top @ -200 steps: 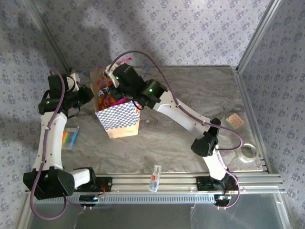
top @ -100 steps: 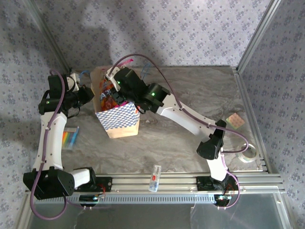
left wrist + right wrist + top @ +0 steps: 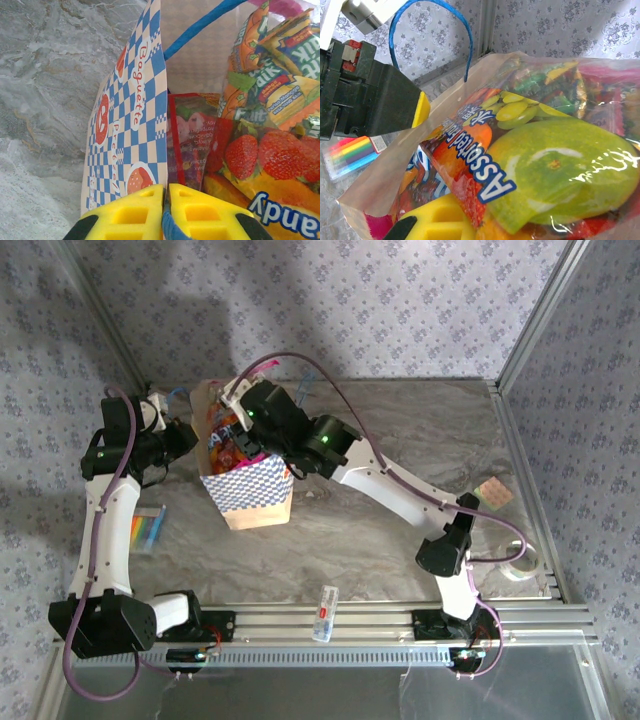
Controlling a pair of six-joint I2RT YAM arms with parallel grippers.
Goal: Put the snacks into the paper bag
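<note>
Kraft paper, blue-and-white checked above and tan below, forms the paper bag (image 3: 248, 495), which stands on the left rear part of the grey marbled surface (image 3: 400, 440) with its mouth open. The snacks (image 3: 265, 150) crowd the inside: a strawberry-printed packet, an orange mango one and a dark red one stand on edge against each other. On top of them, at the bag's mouth, lies the green-apple packet (image 3: 555, 170) marked "Assorted".

The right fingers (image 3: 437, 222), yellow, reach into the mouth from the right and are pressed together on that packet's lower edge; the packet drapes over and hides the far finger. The left fingers (image 3: 132, 215) are closed tight on the bag's left wall at its rim, with checked paper on one side and packets on the other. A blue cord handle (image 3: 427, 20) arches up above them.

Further out, a rainbow marker pack (image 3: 147, 530) lies just left of the bag. A small clear tube (image 3: 325, 613) rests on the rail at the near edge. A tan square pad (image 3: 493, 492) and a tape roll (image 3: 520, 562) sit well apart at the right.
</note>
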